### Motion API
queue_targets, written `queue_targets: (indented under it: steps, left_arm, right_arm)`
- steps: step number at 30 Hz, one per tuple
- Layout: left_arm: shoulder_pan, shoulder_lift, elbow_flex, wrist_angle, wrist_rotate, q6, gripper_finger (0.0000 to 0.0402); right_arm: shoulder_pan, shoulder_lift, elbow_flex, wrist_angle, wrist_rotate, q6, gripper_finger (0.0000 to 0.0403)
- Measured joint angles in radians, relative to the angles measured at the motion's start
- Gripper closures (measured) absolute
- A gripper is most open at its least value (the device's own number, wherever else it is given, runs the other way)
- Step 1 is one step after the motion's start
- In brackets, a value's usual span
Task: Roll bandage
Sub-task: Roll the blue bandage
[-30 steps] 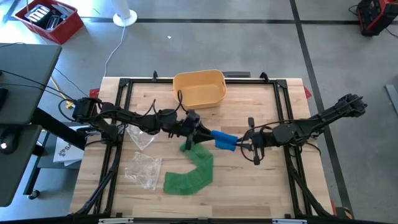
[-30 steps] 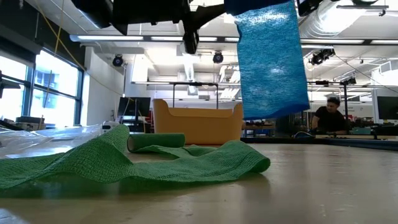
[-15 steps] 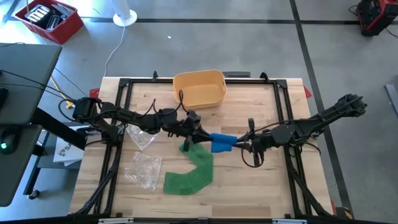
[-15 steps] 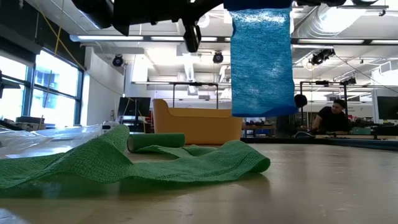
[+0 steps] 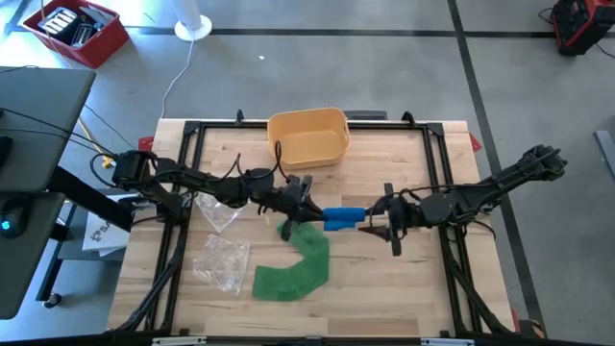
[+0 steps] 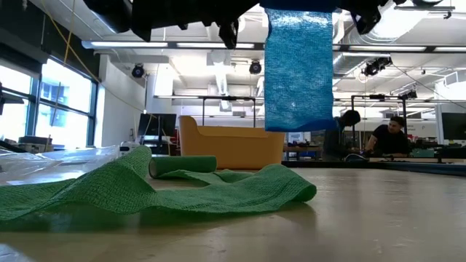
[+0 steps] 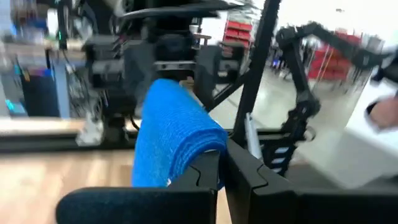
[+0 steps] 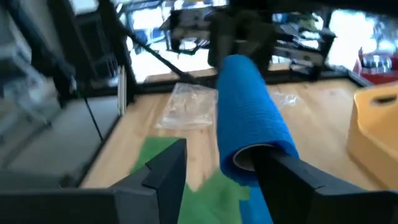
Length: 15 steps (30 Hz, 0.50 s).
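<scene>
A blue bandage roll (image 5: 342,217) hangs level above the table's middle, between my two grippers. Its loose tail (image 6: 298,69) hangs straight down. My left gripper (image 5: 307,206) is shut on the roll's left end. My right gripper (image 8: 227,171) is open, with a finger on either side of the roll's hollow right end (image 8: 247,159). Whether it touches the roll, I cannot tell. Below the roll, a green bandage (image 5: 298,264) lies unrolled on the table in a curve, with one end rolled up (image 6: 182,166). My left gripper holds the blue roll by its left end (image 7: 198,157), caught at the free ends of the two shut fingers (image 7: 208,177). The fingers come level from the table's left and lie along the roll. The roll is clear of the table and level, its tail hanging slack.
A yellow basket (image 5: 307,135) stands at the table's far edge. Two clear plastic bags (image 5: 223,259) lie on the left half, beside the green bandage. Bare wood lies at the near right. A person (image 6: 389,138) sits in the room behind.
My left gripper has shut on the roll's left end and rolled about its own line. My right gripper has opened off the right end and rolled too. The roll has turned from slanted to nearly level across the table. Its hanging tail has swung toward the left arm.
</scene>
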Motion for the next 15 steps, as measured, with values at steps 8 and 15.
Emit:
queue_targets:
  steps: [8,15]
  left_arm:
    - [-0.061,-0.002,0.01,-0.02,-0.012,0.216,0.0391]
    - [-0.072,-0.003,0.017,-0.034,-0.08,0.108,0.0374]
  right_arm:
    - [-0.005,0.008,0.0,0.045,0.001,0.101,0.0284]
    - [0.001,0.031,0.0,0.048,0.003,-0.039,0.0393]
